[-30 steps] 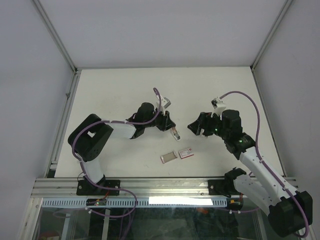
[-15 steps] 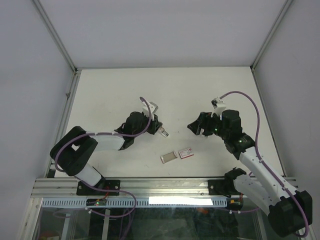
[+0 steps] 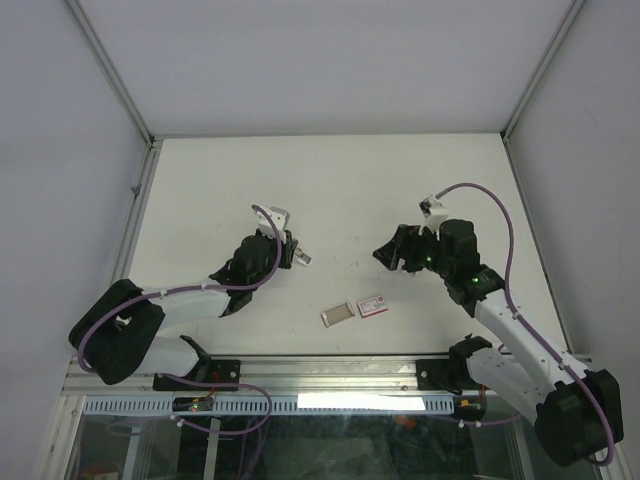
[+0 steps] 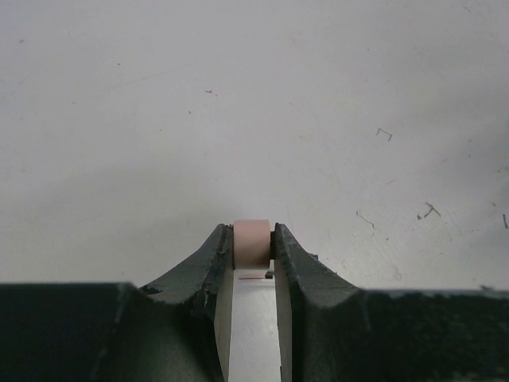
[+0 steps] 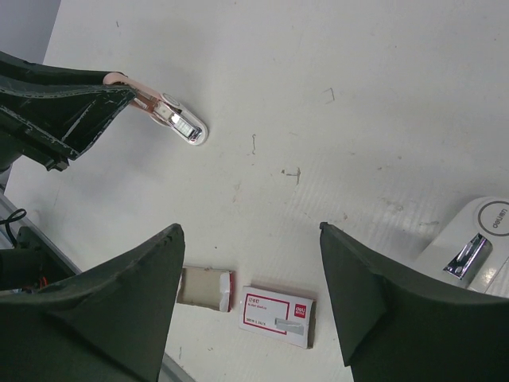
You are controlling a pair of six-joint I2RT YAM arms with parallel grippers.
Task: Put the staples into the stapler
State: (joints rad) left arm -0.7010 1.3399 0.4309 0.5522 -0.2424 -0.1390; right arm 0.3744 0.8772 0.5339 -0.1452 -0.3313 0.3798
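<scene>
Above the table (image 3: 400, 180) the right hand (image 3: 386, 250) hung open; the left hand (image 3: 288, 253) pinched a pink stapler (image 5: 179, 122). The box (image 3: 372, 306) and tray (image 3: 337, 315) lay near the near edge. The staples were too small to see: likely light, brittle strips, best pinched along their long sides.

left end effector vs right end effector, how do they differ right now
The left end effector is shut on the pink stapler; the right end effector is open and holds nothing. The right one is nearer the red staple box than the left one. Both are black.
</scene>
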